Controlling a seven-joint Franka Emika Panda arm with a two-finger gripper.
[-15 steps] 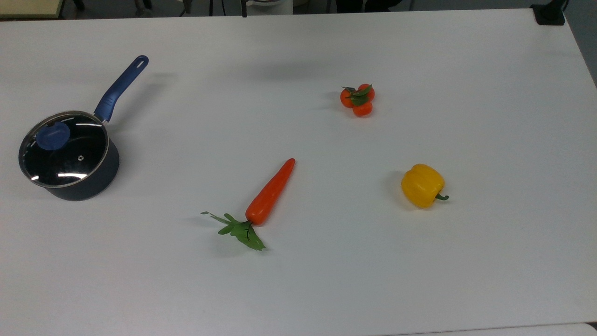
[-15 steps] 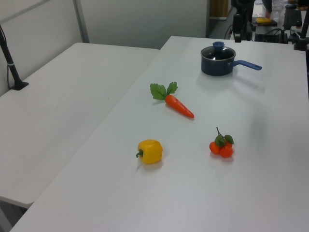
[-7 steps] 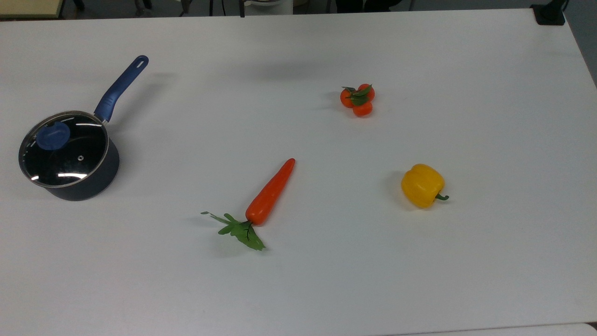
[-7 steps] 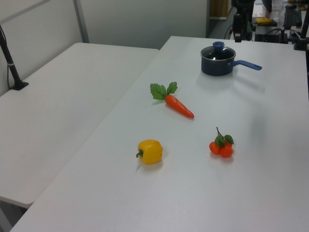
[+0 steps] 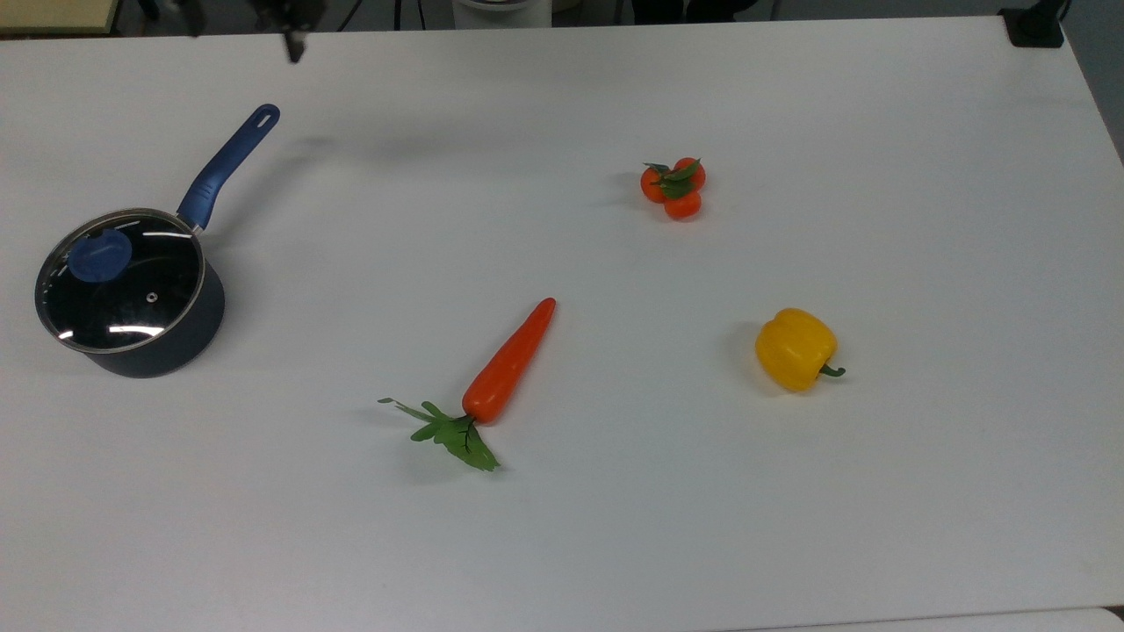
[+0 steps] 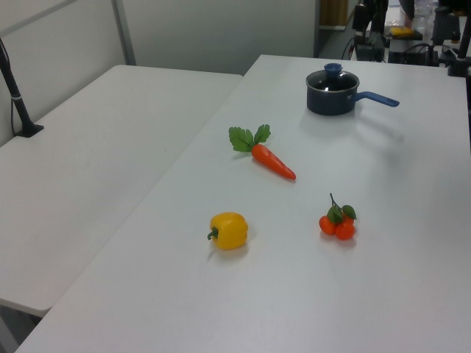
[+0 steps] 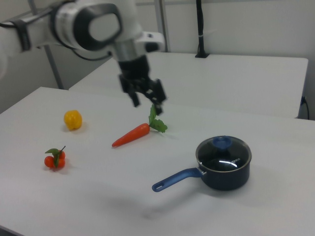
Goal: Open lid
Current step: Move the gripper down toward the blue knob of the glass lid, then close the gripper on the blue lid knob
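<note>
Glass lid (image 5: 120,285) sits closed on the dark blue saucepan (image 5: 167,347) at nine o'clock of the white desk (image 5: 922,491) in the top view, near the desk's edge; carrot (image 5: 510,362), tomatoes (image 5: 673,188) and yellow pepper (image 5: 795,348) lie well apart with open room between.

Left view: the saucepan is at one o'clock, close to the far edge, its inside dark.

Right view: the gripper (image 7: 145,100) hangs above the carrot, jaws spread, well apart from the lid at four o'clock.
</note>
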